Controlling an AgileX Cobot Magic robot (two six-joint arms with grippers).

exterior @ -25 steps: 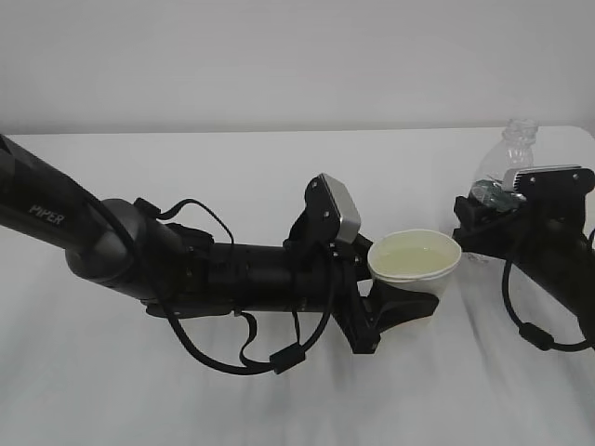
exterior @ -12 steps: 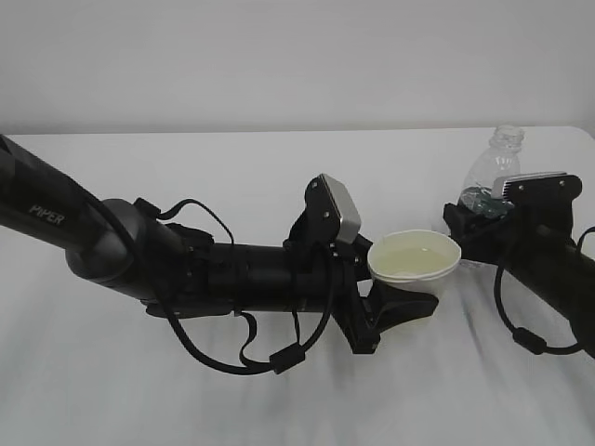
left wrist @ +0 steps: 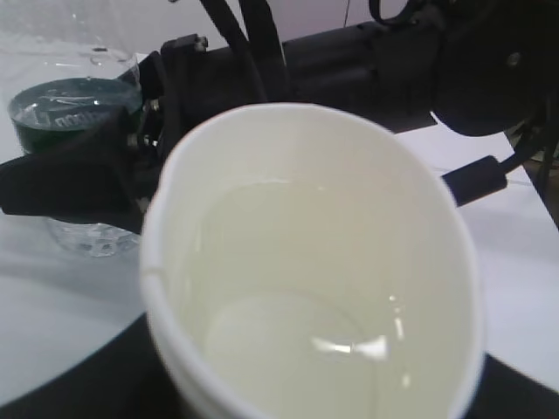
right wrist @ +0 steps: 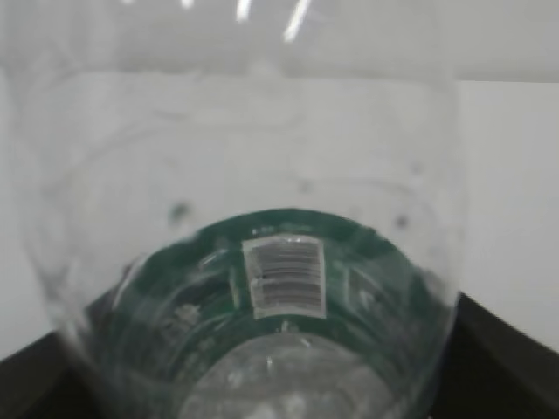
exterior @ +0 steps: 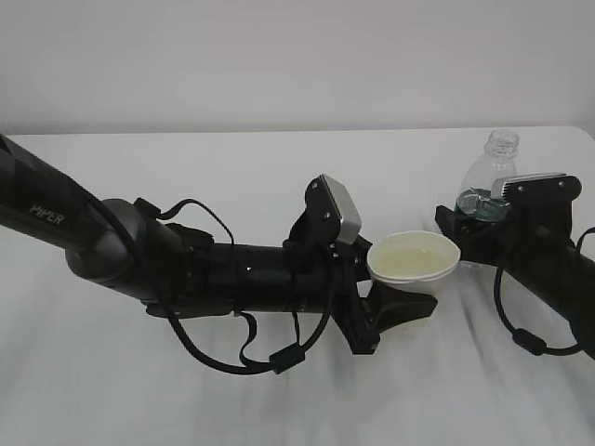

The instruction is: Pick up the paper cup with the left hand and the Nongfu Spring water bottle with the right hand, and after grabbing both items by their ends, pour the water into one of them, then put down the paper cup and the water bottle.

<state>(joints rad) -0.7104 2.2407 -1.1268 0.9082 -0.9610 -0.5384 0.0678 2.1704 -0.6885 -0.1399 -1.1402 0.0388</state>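
Note:
The paper cup [exterior: 414, 258] sits upright in my left gripper [exterior: 409, 290], which is shut on its lower body. Water [left wrist: 297, 340] lies in the cup's [left wrist: 306, 157] cream inside. Just right of the cup, the Nongfu Spring water bottle [exterior: 490, 172] stands upright on the white table [exterior: 279, 167], uncapped, its green label [right wrist: 279, 288] low down. My right gripper [exterior: 469, 218] surrounds the bottle's lower part. Its black fingers [right wrist: 511, 358] stand wide at the bottle's sides. In the left wrist view the bottle [left wrist: 70, 113] shows behind one black right finger [left wrist: 61, 188].
The left arm [exterior: 139, 260] with its looping cables lies across the left and middle of the table. The right arm [exterior: 548, 269] fills the right edge. A plain pale wall [exterior: 297, 56] rises behind the table's far edge.
The right gripper has carried the bottle left and down toward the cup, and the bottle now stands upright on the table. The left gripper and cup have stayed put.

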